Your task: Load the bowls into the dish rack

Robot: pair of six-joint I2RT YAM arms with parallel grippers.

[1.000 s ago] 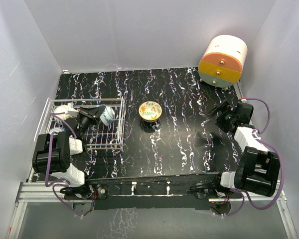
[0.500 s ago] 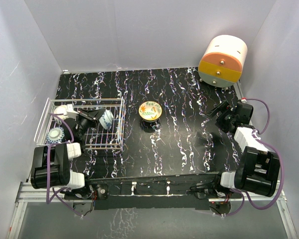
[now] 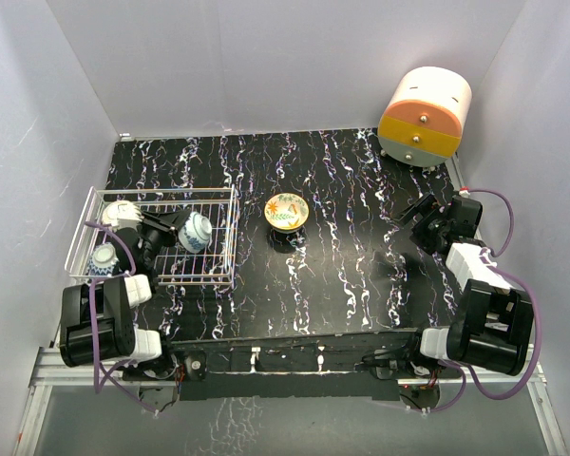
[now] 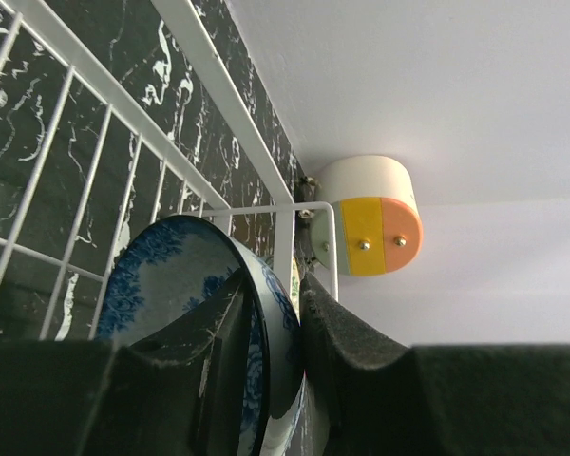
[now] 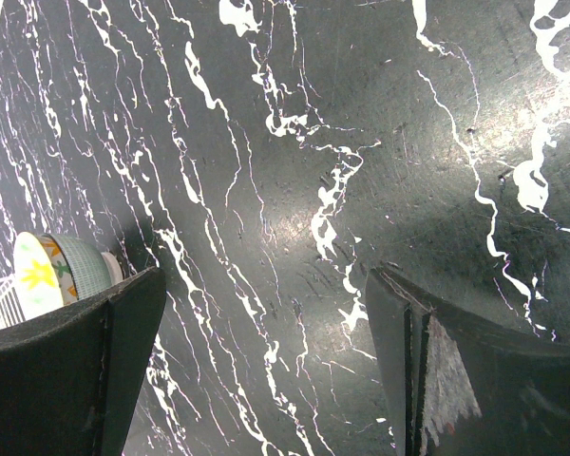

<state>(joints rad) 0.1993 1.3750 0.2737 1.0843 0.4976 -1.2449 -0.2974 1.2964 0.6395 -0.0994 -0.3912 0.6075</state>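
Note:
The white wire dish rack (image 3: 218, 195) stands at the left of the table. My left gripper (image 3: 171, 231) is inside it, shut on the rim of a blue-patterned bowl (image 3: 196, 232), held on its side; the left wrist view shows one finger inside the bowl (image 4: 185, 285) and one outside. Two more bowls are in the rack: a pale one (image 3: 121, 213) at the back left and a blue-and-white one (image 3: 104, 257) at the front left. A yellow-floral bowl (image 3: 287, 210) sits upright on the table at the centre; it also shows in the right wrist view (image 5: 52, 274). My right gripper (image 3: 420, 211) is open and empty.
A cream-and-orange cylindrical drawer unit (image 3: 425, 116) stands at the back right corner, also in the left wrist view (image 4: 375, 214). White walls enclose the black marbled table (image 3: 342, 275) on three sides. The rack's wire wall (image 4: 285, 228) is right beside the held bowl.

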